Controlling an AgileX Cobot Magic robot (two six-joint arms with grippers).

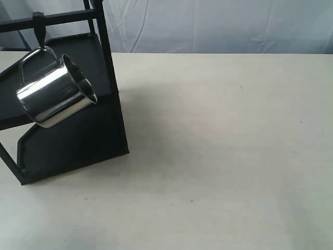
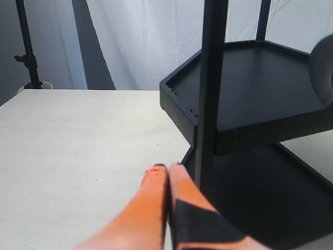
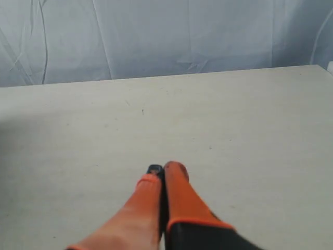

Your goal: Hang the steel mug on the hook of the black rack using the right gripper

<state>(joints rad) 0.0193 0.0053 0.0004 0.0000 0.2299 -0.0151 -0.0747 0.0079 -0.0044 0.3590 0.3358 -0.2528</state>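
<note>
The steel mug [image 1: 54, 96] hangs tilted by its thin wire handle from the hook [image 1: 40, 32] under the top crossbar of the black rack [image 1: 78, 140], at the left of the exterior view. Neither gripper touches it. An edge of the mug [image 2: 323, 70] shows in the left wrist view, beside the rack's upper shelf [image 2: 260, 83]. My left gripper [image 2: 167, 167] is shut, empty, well above the table next to a rack post [image 2: 212, 94]. My right gripper [image 3: 165, 169] is shut and empty over bare table. Neither gripper shows in the exterior view.
A pale beige table [image 1: 223, 156] stretches right of the rack, with a wrinkled white backdrop [image 1: 218, 26] behind it. A dark stand [image 2: 26, 47] rises beyond the table's far edge in the left wrist view.
</note>
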